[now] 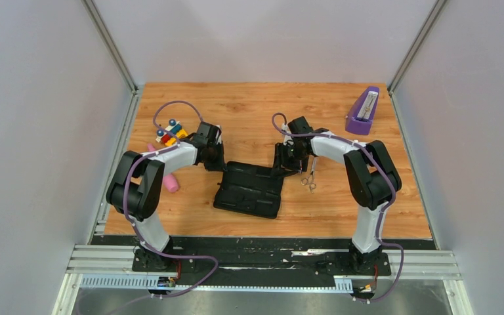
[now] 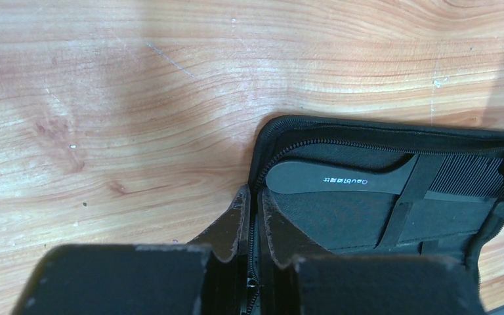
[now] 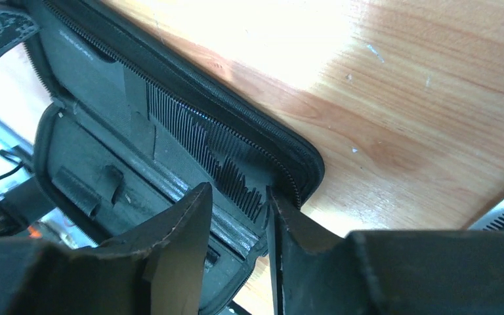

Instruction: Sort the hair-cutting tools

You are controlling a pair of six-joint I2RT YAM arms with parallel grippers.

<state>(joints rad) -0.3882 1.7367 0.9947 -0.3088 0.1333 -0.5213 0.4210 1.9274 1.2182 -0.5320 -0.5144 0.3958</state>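
Lengthwise, the handled comb (image 2: 341, 178) runs along the far half of the opened zip case (image 1: 249, 197). Its rounded handle end points toward the left arm and its teeth toward the right arm. Elastic straps (image 2: 420, 180) cross over it and hold it flat against the lining.

The left gripper (image 2: 252, 220) is pressed together on the case's zipped rim beside the handle end. The right gripper (image 3: 236, 210) stands with its fingers apart astride the comb's toothed end, a gap showing on either side.

Silver scissors (image 1: 310, 178) lie on the table (image 1: 249, 105) just right of the case, long axis roughly near-to-far. A pink tube (image 1: 169, 184) rests left of the case, and a purple object (image 1: 363, 111) stands at the far right.
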